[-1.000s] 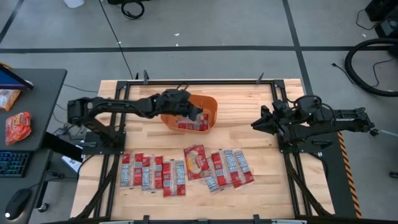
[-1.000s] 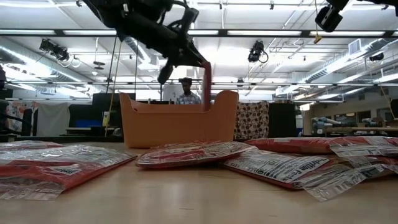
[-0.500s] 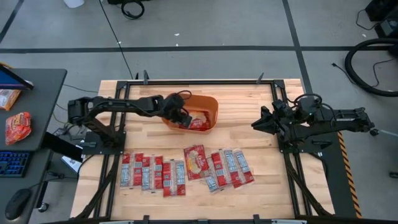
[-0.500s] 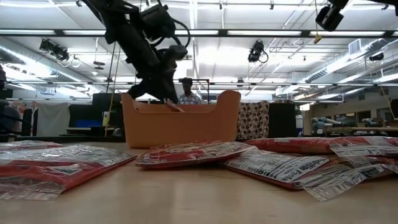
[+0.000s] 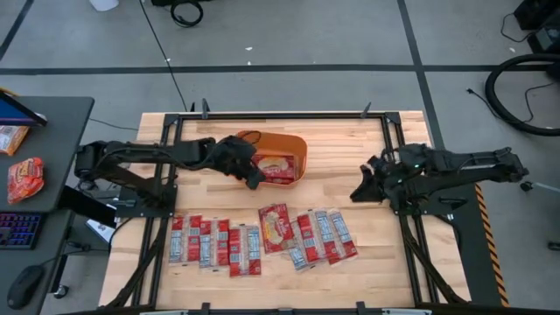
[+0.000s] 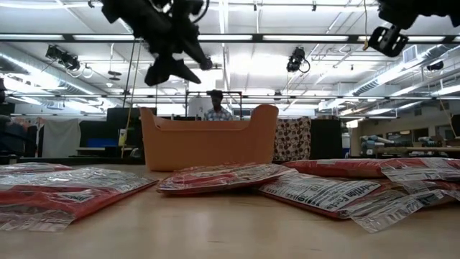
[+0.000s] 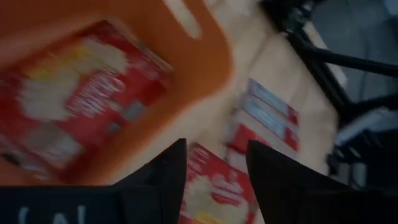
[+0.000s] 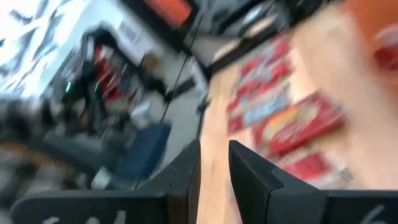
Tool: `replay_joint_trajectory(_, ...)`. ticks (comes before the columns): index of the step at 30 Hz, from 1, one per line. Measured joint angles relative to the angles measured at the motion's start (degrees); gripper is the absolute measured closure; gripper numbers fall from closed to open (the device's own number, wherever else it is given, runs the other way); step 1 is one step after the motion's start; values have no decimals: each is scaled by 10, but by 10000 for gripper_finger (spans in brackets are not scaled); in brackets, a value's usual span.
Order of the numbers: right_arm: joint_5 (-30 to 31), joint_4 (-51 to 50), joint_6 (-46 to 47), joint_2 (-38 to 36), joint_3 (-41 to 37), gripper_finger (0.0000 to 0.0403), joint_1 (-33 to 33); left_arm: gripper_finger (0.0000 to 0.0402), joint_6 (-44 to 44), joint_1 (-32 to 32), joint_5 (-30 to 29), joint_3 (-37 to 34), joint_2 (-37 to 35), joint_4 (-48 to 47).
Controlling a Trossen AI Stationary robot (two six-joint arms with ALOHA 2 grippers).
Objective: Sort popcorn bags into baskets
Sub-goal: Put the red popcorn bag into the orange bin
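The orange basket (image 5: 300, 145) stands at the table's far middle, with red popcorn bags (image 5: 278, 164) lying flat inside it. My left gripper (image 5: 255, 178) hangs open and empty above the basket's near left corner; in the low view my left gripper (image 6: 175, 70) is well above the rim. Its wrist view shows a bag in the basket (image 7: 81, 93) past the orange wall (image 7: 208, 59). Several more bags (image 5: 214, 242) lie in a row along the near half of the table. My right gripper (image 5: 357, 194) waits at the right, fingers slightly apart, holding nothing.
One bag (image 5: 276, 226) in the row lies picture side up, between overlapping bags (image 5: 324, 236). Bare wood separates the basket from the row. A side desk at the left holds an orange-red packet (image 5: 24, 178) and a keyboard. A person (image 6: 215, 106) stands behind the table.
My left gripper held a red bag hanging over the basket, opened and let it go. The bag now lies inside the basket. The gripper then drew back toward the table's left and near edges and rose. My right gripper tipped downward and shifted a little toward the near edge.
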Motion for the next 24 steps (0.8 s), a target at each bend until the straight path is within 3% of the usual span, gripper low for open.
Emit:
replay_joint_trajectory(4,-20,-25,-30,55,0,315,30,230,-34,-63,1,0,2,-2)
replay_joint_trajectory(15,102,-12,-80,168,0,315,154,230,-178,-228,-63,0,10,-14)
replay_joint_trajectory(24,170,-1,-51,251,32,315,212,230,-206,-291,-45,0,10,-177)
